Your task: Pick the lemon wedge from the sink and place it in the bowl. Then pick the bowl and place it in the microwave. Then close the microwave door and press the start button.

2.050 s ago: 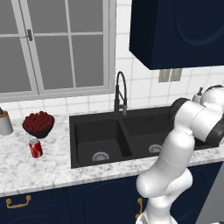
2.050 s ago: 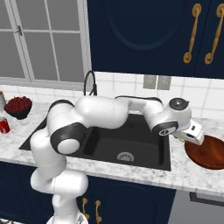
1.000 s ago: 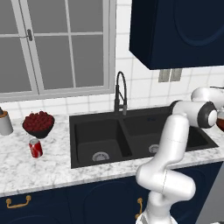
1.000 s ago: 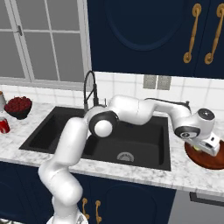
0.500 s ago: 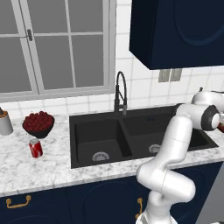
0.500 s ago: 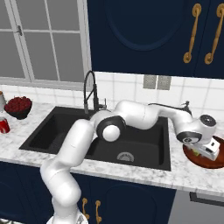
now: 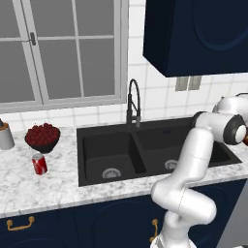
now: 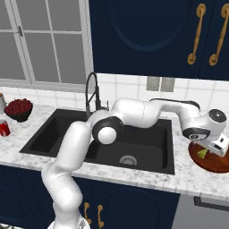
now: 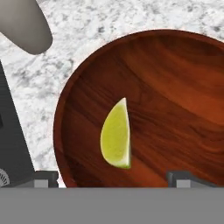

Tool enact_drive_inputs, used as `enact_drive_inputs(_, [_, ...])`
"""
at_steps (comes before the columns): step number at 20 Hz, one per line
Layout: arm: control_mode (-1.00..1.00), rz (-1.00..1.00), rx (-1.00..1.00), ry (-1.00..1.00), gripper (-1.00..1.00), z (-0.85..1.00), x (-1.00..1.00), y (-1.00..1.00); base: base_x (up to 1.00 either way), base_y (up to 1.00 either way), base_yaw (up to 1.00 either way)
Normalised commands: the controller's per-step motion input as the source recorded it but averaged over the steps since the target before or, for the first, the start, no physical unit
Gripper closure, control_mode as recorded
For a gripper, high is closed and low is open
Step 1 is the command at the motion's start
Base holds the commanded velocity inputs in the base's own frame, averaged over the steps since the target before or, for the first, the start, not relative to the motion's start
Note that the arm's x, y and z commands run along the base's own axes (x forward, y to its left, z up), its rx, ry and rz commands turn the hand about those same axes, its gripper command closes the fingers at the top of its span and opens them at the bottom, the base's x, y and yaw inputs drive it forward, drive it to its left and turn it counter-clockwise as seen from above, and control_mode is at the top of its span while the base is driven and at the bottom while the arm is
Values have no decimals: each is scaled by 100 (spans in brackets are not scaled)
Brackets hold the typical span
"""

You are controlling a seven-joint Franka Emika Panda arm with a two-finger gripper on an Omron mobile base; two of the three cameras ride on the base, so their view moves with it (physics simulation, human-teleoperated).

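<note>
The lemon wedge (image 9: 116, 135) lies free on the inside of the reddish-brown bowl (image 9: 175, 87), yellow-green and curved. The bowl (image 8: 210, 164) stands on the marble counter to the right of the black sink (image 8: 89, 134), with the lemon wedge (image 8: 202, 153) a small speck in it. My gripper (image 8: 218, 147) hangs just above the bowl. In the hand view the gripper (image 9: 113, 179) is open, its fingertips (image 9: 43, 177) set wide on either side of the wedge and touching nothing. The sink (image 7: 145, 150) has two basins. The microwave and its door are out of view.
A black arched faucet (image 7: 133, 101) rises behind the sink. On the counter at the far left stand a dark bowl of red fruit (image 7: 42, 135), a red can (image 7: 39, 163) and a grey cup (image 7: 5, 138). Navy cabinets hang above.
The arm shifted a little right from the bowl's left edge to above the bowl. The jaws then opened, and the lemon wedge now lies loose in the bowl.
</note>
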Motion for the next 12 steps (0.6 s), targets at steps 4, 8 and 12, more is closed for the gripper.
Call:
enact_drive_inputs(4, [-100,0,-17,4,-100,34,9,77,0,0,0])
enact_drive_inputs(8, [-100,-3,-20,19,-100,2,39,81,0,0,0])
enact_drive_inputs(12, [-100,-6,-14,16,-100,-2,30,32,0,0,0])
